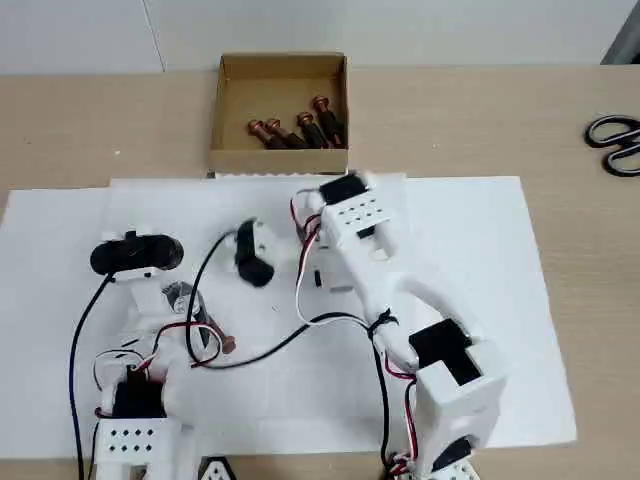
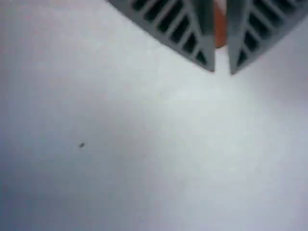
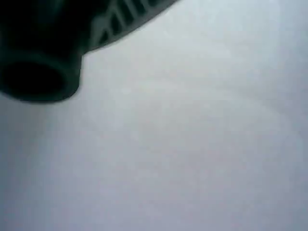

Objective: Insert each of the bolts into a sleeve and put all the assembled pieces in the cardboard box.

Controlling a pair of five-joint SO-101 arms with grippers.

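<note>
A wooden table (image 1: pixel 80 120) bears a white paper sheet (image 1: pixel 480 260) mid-frame. A cardboard box (image 1: pixel 228 120) sits upper centre, scissors (image 1: pixel 615 143) at the right edge.

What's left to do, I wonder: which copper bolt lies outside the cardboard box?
The bolt in the left gripper, above the white paper; the others lie inside the cardboard box.

Four sleeved bolts (image 1: pixel 312 128), one bare bolt (image 1: pixel 228 345), one sleeve (image 3: pixel 38 79), one cardboard box (image 1: pixel 280 160), one pair of scissors (image 1: pixel 614 142)

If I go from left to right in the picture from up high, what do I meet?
First a black rounded part on an arm → brown cardboard box with copper bolts inside → black-handled scissors.
</note>
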